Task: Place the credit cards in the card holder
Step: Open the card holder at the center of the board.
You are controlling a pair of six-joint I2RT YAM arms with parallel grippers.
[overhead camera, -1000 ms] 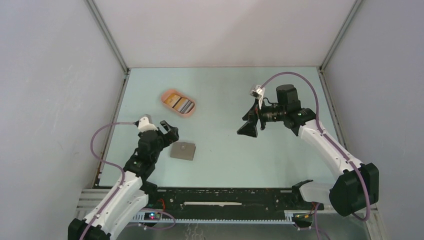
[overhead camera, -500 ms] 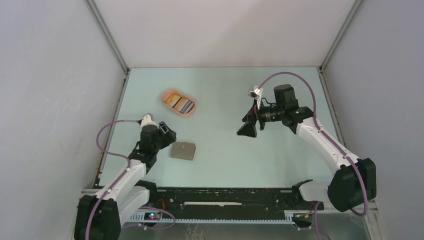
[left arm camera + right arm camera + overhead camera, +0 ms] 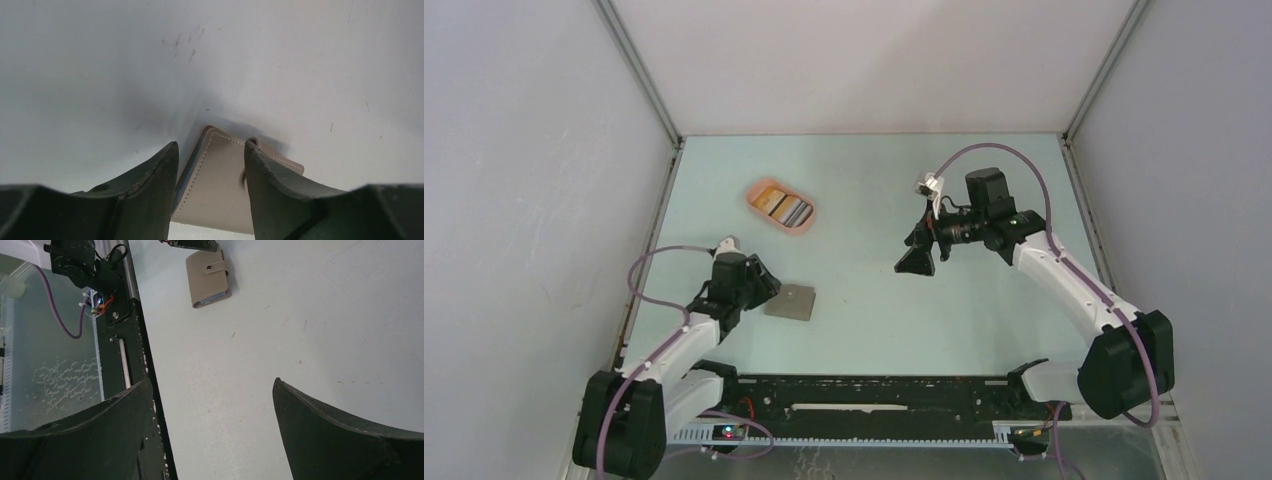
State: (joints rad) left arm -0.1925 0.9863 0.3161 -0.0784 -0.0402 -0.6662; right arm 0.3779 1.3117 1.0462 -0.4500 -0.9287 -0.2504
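Jaws of the left arm (image 3: 686, 335) flank the card holder (image 3: 220, 195) edge, open table (image 3: 300, 60) beyond.

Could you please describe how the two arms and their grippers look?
Both arms have white links with black joints: the left arm and the right arm. A purple cable loops along each. The left gripper and right gripper have dark, broad fingers tapering to blunt tips.

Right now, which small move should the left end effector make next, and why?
Probably close the left end effector on the edge of the card holder, which sits between its parted fingers. The holder lies folded shut, tab fastened, while the credit cards wait in the peach tray, so it must be gripped and opened first.
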